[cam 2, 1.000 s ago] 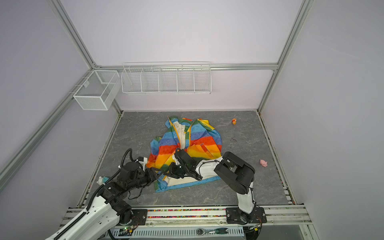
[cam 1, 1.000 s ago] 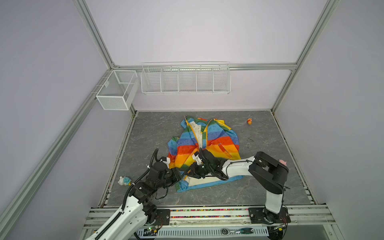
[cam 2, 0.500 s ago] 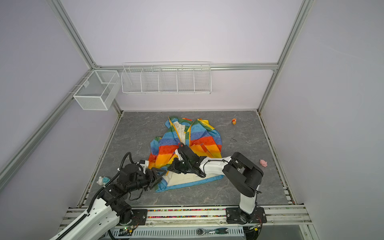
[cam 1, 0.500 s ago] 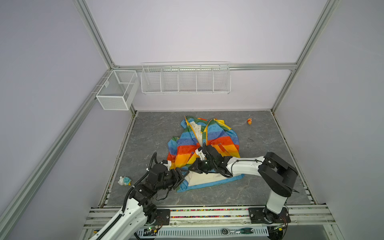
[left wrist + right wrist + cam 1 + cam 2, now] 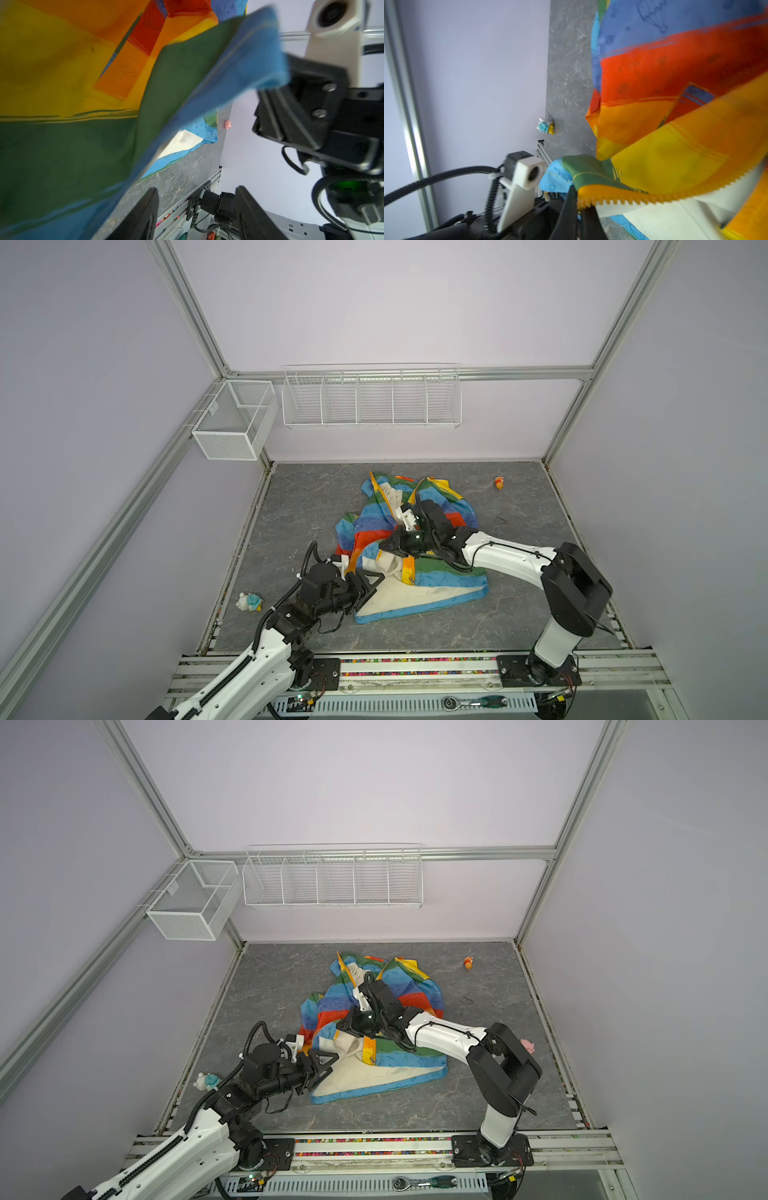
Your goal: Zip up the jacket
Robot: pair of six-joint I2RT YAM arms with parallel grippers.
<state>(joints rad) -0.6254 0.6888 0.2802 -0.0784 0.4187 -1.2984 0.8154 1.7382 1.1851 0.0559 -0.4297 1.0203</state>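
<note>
The rainbow-striped jacket (image 5: 455, 506) (image 5: 328, 1006) lies crumpled mid-floor, cream lining and blue hem toward the front. In the right wrist view my right gripper (image 5: 578, 194) is shut on the end of the orange-yellow zipper strip (image 5: 633, 197), beside the green and blue hem corner. In both top views it (image 5: 384, 546) (image 5: 340, 1025) holds this front edge raised off the floor. My left gripper (image 5: 370, 583) (image 5: 323, 1061) is open at the lining's left edge. Between its fingers (image 5: 149, 201) is only floor; the jacket (image 5: 62, 72) hangs close above them.
A white-and-blue toy (image 5: 248, 601) lies by the left wall, an orange toy (image 5: 499, 482) at the back right, a pink toy (image 5: 527, 1045) by the right arm's elbow. A mesh box (image 5: 235, 418) and a wire rack (image 5: 371, 396) hang on the walls.
My right gripper has moved away from the front rail and upward, lifting the jacket's zipper edge with it. The left gripper has stayed near the hem, drawing back slightly.
</note>
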